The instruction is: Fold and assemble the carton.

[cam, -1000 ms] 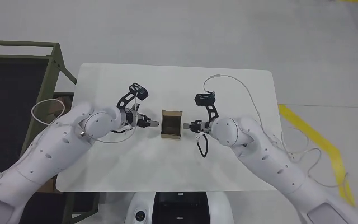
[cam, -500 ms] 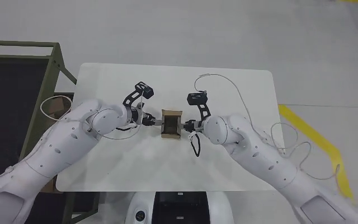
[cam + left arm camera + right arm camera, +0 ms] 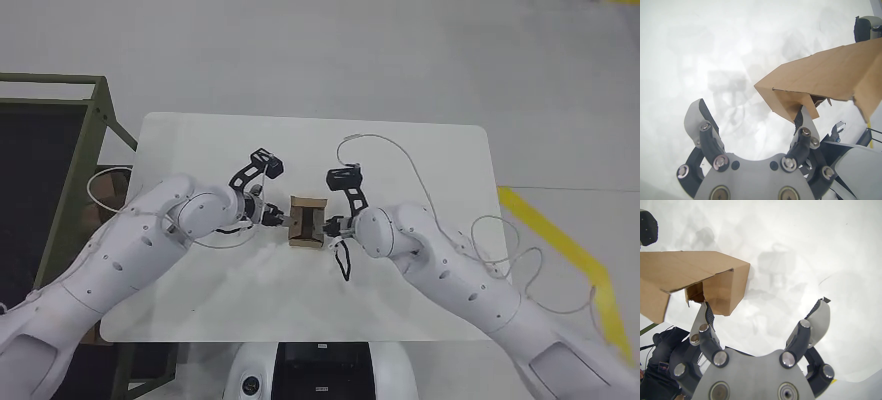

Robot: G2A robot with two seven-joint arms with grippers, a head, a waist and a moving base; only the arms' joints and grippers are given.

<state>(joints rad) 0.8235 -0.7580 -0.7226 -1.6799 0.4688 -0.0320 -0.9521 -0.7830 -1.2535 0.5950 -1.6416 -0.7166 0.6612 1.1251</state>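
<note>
A white worktop [image 3: 300, 300] stands on a pale grey floor [image 3: 400, 50]. A strip of yellow tape [image 3: 560, 250] runs across the floor beyond the worktop's right edge. A green-framed rack [image 3: 50, 78] with a dark panel stands beside its left edge. A thin white cable [image 3: 420, 150] loops over the worktop toward the far right corner.

A small brown cardboard carton [image 3: 306, 221] lies near the middle of the worktop, between the two arms. It is partly folded into a box shape, with loose flaps at its ends.

The left claw [image 3: 275, 214] sits at the carton's left end, and the right claw [image 3: 328, 228] at its right end.

In the left wrist view, the left claw [image 3: 751, 106] is spread wide and grips nothing. One finger [image 3: 806, 123] has its tip tucked behind a small end flap of the carton [image 3: 829, 75], while the other finger [image 3: 694, 115] stands clear over bare worktop.

In the right wrist view, the right claw [image 3: 763, 302] is likewise spread wide with nothing clamped. One finger [image 3: 702, 315] touches the edge of a flap at the open end of the carton [image 3: 687, 266], and the other finger [image 3: 821, 311] is well apart from it.

Through that open end, the carton's inside shows bare brown cardboard walls in shadow. Whether anything lies deeper inside cannot be told.
</note>
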